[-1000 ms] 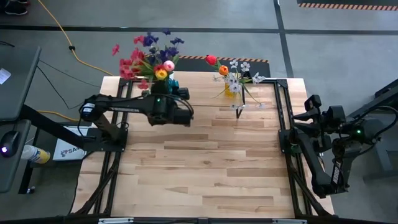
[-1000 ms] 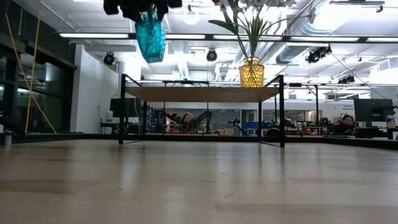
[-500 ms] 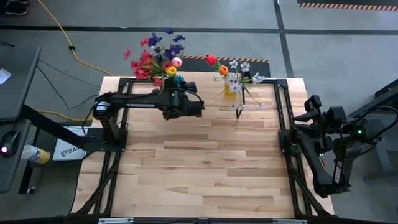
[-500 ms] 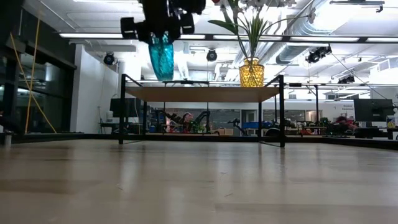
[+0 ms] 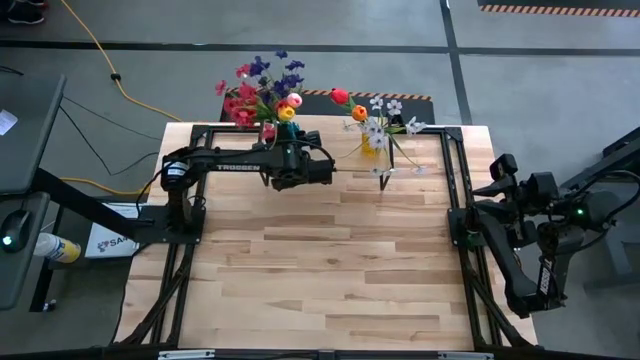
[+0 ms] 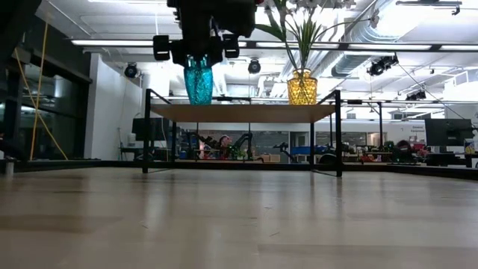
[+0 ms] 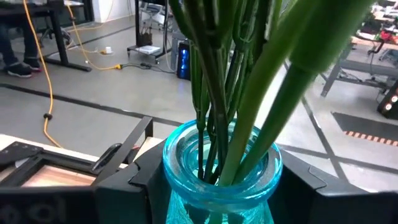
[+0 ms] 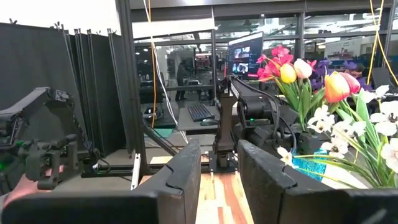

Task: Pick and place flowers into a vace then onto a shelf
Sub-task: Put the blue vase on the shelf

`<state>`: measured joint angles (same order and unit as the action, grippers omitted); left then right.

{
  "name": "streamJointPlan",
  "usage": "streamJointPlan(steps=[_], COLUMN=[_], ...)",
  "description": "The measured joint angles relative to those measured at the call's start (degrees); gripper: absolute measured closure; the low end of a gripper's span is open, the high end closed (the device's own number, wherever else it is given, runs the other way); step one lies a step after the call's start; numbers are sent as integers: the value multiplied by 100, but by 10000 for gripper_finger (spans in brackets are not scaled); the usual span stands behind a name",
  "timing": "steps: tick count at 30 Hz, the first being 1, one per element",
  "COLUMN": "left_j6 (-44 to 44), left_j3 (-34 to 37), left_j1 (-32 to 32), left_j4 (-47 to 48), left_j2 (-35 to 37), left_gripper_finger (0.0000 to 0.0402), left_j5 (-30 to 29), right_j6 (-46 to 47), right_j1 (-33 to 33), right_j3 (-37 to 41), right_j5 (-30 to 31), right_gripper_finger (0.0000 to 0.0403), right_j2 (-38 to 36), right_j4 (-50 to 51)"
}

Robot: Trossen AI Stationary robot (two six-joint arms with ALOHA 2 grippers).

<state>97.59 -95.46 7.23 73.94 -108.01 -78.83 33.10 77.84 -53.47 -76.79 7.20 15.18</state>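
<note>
Above the shelf (image 6: 243, 112), left hand (image 6: 199, 54) grips teal vase (image 6: 199, 81)

From up here I have a pale plank surface (image 5: 330, 260) framed by black rails. At its far edge stands the low light-wood shelf (image 6: 243, 112) on thin black legs. A yellow glass vase (image 6: 302, 87) with white blooms sits on the shelf's right end, touching the board.

My overhead camera looks straight down on the worktop (image 5: 320, 260); my low one looks level across it, and both catch the shelf (image 6: 243, 112) at its far edge.
</note>
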Motion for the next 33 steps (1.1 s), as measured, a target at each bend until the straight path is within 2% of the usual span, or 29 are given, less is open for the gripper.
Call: streamJointPlan(steps=[13, 16, 21, 33], left_j6=[-1012, -1191, -1229, -1339], left_j3=[0, 0, 0, 0], left_j1=[-5, -5, -5, -9], left_j4=[-604, -676, -661, -653], left_j2=[0, 0, 0, 0], left_gripper_finger=[167, 151, 137, 155], left_j5=[0, 12, 46, 68], right_j6=[-35, -35, -17, -15], right_j1=[0, 0, 0, 0], right_j3=[0, 0, 0, 0], right_j5=[35, 34, 16, 4], right_gripper_finger=[304, 304, 304, 304], right_j2=[0, 0, 0, 0], right_j4=[0, 1, 2, 2])
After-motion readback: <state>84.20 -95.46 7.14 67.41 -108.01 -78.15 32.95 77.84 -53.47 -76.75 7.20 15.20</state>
